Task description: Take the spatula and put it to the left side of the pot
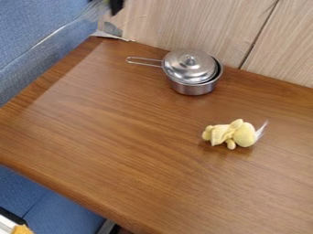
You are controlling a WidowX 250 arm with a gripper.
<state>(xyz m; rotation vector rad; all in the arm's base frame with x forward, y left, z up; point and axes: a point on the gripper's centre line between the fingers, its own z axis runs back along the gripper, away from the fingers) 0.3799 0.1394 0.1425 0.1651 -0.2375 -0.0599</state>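
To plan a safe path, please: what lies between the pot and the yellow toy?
Between the pot and the yellow toy, the camera view shows just bare wooden table.

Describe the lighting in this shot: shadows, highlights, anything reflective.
Camera view: bright highlights on the metal pot and its lid; a soft shadow beneath the yellow toy; a faint sheen on the wooden table, with a darker strip along its upper-left edge, shadow or reflection, I cannot tell.

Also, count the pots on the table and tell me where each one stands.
1: the metal pot, near the far edge of the table, close to the wooden panel, with a lid on top.
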